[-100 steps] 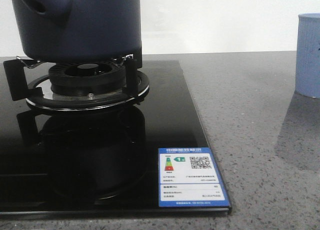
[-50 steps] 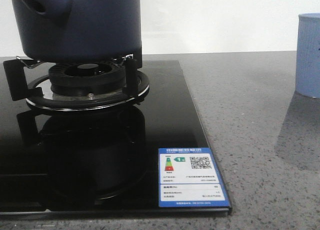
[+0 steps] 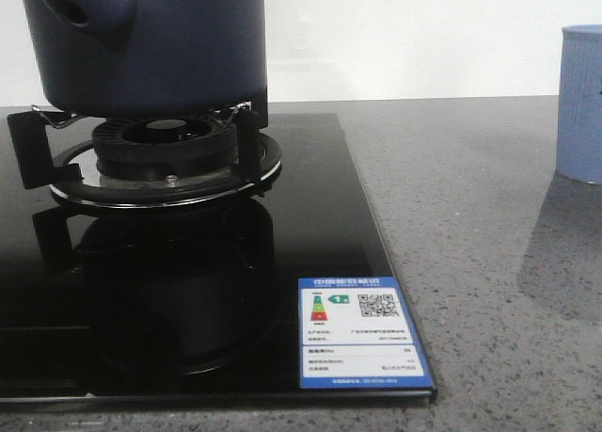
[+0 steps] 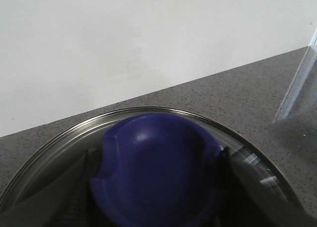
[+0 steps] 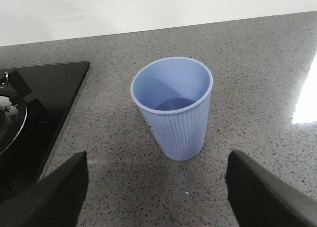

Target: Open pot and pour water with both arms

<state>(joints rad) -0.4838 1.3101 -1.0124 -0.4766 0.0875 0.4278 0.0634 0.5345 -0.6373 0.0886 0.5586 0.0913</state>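
The dark navy pot [image 3: 150,46] sits on the gas burner [image 3: 165,154] at the front view's upper left, with its stubby handle [image 3: 87,4] facing the camera. Its top is cut off there. In the left wrist view, my left gripper [image 4: 157,158] is shut on the lid's dark blue knob [image 4: 158,167], one finger [image 4: 86,172] on each side. The glass lid's metal rim [image 4: 148,110] curves around the knob. My right gripper [image 5: 158,168] is open and empty, just short of a light blue ribbed cup [image 5: 173,108] on the counter. Neither gripper shows in the front view.
The black glass hob [image 3: 320,216] carries an energy label [image 3: 362,333] at its front right corner. The cup [image 3: 581,103] stands at the far right on the grey speckled counter [image 3: 470,263]. A white wall runs behind. The hob's corner [image 5: 59,88] lies near the cup.
The pot's handle has edged slightly to the right in the front view. Little else has visibly moved.
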